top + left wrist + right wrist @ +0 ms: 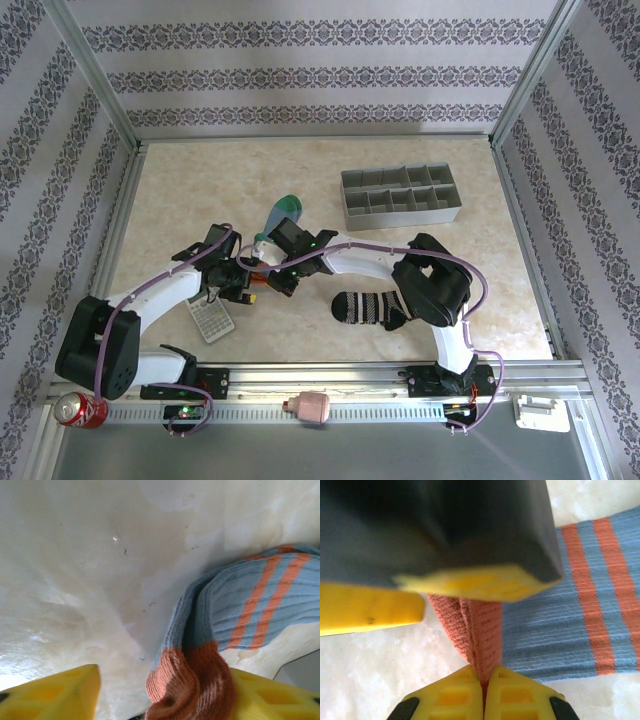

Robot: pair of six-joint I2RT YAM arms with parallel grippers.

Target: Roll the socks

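The blue-grey sock (282,212) with orange stripes lies mid-table, green toe pointing away. My right gripper (484,682) is shut on its orange cuff (476,625), pinching the folded edge. My left gripper (165,692) stands open around the same cuff (192,680). The fabric rests against its right finger (272,697), and a gap separates it from the left finger (60,695). In the top view the two grippers meet at the cuff end, left (243,280) and right (274,280). The black-and-white striped sock (368,306) lies flat to the right, untouched.
A grey calculator (212,321) lies just near of the left gripper. A grey compartment tray (400,195) stands at the back right. On the front rail sit a red can (80,409) and a pink object (312,406). Patterned walls enclose the table.
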